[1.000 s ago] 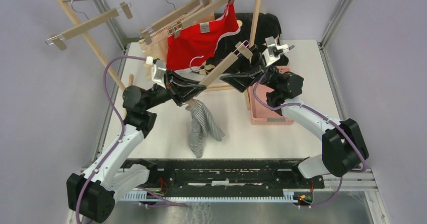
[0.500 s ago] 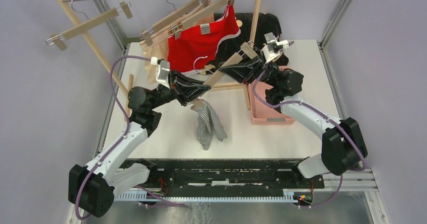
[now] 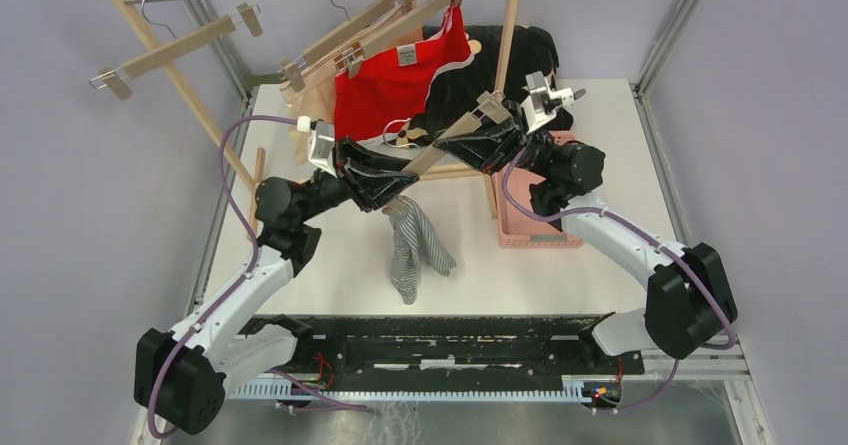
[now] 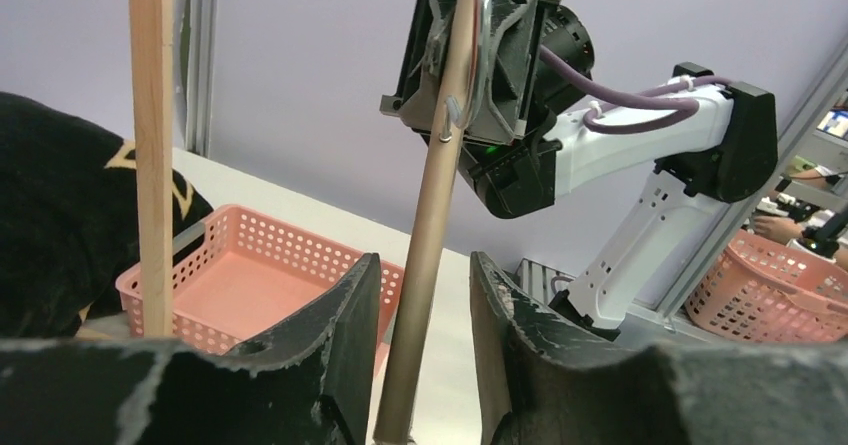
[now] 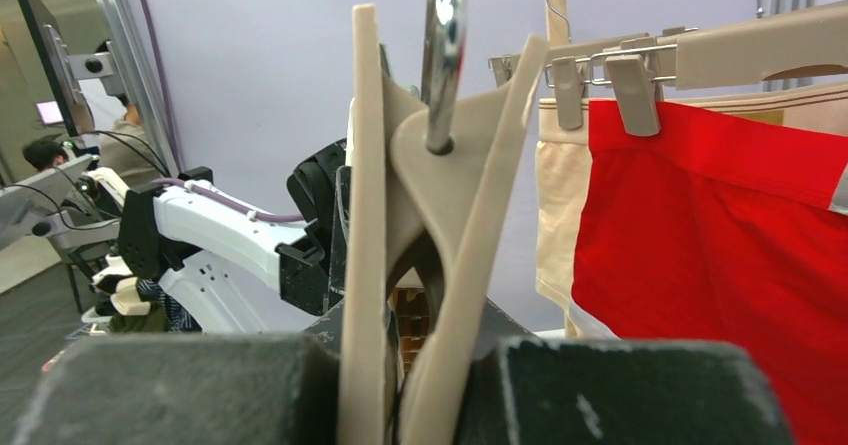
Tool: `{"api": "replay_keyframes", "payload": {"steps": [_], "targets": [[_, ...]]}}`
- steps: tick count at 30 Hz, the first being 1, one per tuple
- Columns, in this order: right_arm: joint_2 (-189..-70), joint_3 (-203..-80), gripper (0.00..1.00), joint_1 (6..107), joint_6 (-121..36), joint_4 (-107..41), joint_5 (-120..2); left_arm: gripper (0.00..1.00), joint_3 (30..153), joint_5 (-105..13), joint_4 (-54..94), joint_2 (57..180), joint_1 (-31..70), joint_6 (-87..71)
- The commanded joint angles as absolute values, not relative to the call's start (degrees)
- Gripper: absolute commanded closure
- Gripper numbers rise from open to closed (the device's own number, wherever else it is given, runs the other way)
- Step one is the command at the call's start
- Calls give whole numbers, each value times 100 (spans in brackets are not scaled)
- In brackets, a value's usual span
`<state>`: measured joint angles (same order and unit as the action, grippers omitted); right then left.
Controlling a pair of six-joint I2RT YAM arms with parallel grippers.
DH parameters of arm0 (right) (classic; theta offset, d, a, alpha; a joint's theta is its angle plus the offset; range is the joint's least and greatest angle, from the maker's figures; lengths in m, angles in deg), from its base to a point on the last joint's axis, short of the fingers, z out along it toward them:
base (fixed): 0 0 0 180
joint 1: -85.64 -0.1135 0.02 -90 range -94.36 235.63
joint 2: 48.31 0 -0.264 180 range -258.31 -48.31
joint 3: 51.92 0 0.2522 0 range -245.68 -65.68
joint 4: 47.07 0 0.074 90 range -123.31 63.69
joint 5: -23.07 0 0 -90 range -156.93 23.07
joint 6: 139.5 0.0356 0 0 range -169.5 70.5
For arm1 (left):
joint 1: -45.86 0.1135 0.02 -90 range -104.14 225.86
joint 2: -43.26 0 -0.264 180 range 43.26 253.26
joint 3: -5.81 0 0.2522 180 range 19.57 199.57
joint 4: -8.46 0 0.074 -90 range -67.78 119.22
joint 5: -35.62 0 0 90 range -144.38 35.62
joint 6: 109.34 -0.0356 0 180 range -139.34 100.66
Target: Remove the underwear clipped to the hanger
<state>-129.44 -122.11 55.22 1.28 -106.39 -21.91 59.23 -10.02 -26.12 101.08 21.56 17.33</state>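
White counter; over its middle, grey-and-white striped cloth underwear dangling off loose tan wooden clip hanger; right hand clenched on hanger, left hand released around bar. Likely soft, light; best pinched near clip.

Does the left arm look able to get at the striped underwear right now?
Probably yes: the left gripper sits open around the hanger, high up, and the striped underwear hangs free just below, nothing between.

striped underwear dangling under tilted hanger, red underwear clipped behind
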Motion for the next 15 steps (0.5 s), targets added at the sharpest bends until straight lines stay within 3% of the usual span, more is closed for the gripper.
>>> {"api": "replay_keyframes", "payload": {"steps": [1, 7, 15], "targets": [[-12555, -12132, 99, 5513, -296, -10674, -2413, 55, 5995, -1423, -1810, 9731, 2128, 1221], [-12592, -12134, 99, 5513, -208, -10738, -2551, 43, 5824, -2120, -548, 9197, 2128, 450], [-12830, -12290, 99, 5512, 380, -11251, -2361, 38, 5490, -2628, -202, 8916, 2130, 180]]}}
